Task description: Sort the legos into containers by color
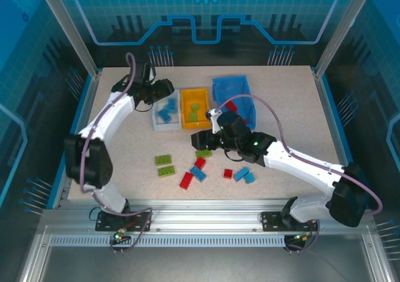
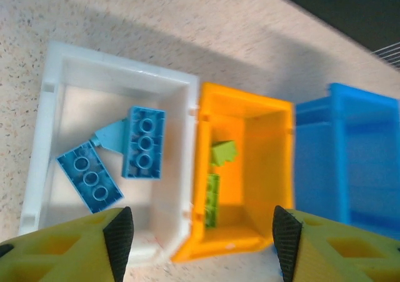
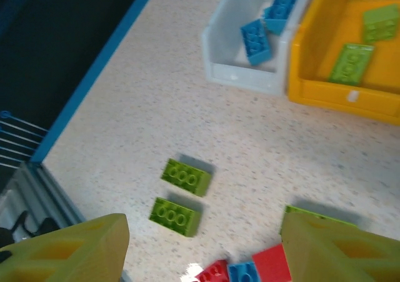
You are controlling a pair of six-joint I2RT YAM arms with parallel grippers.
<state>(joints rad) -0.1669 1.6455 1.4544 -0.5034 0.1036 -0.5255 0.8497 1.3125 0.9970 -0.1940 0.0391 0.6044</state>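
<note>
My left gripper (image 1: 164, 89) hangs open and empty over the white bin (image 1: 157, 120), which holds light blue legos (image 2: 144, 142). Beside it, the yellow bin (image 2: 275, 169) holds green legos (image 2: 212, 199). The blue bin (image 1: 234, 88) has a red lego (image 1: 231, 105) inside. My right gripper (image 3: 203, 244) is open above loose legos, with nothing between its fingers. Two green bricks (image 3: 186, 177) lie side by side ahead of it. A third green one (image 3: 312, 214) is partly hidden by the right finger. Red (image 3: 272, 263) and blue (image 3: 242, 272) bricks lie below.
More loose legos lie near the table's front: red (image 1: 186, 181), red (image 1: 228, 173), blue (image 1: 241, 173) and blue (image 1: 199, 174). The three bins stand in a row at the back centre. The table's left edge (image 3: 94, 75) is near the green pair.
</note>
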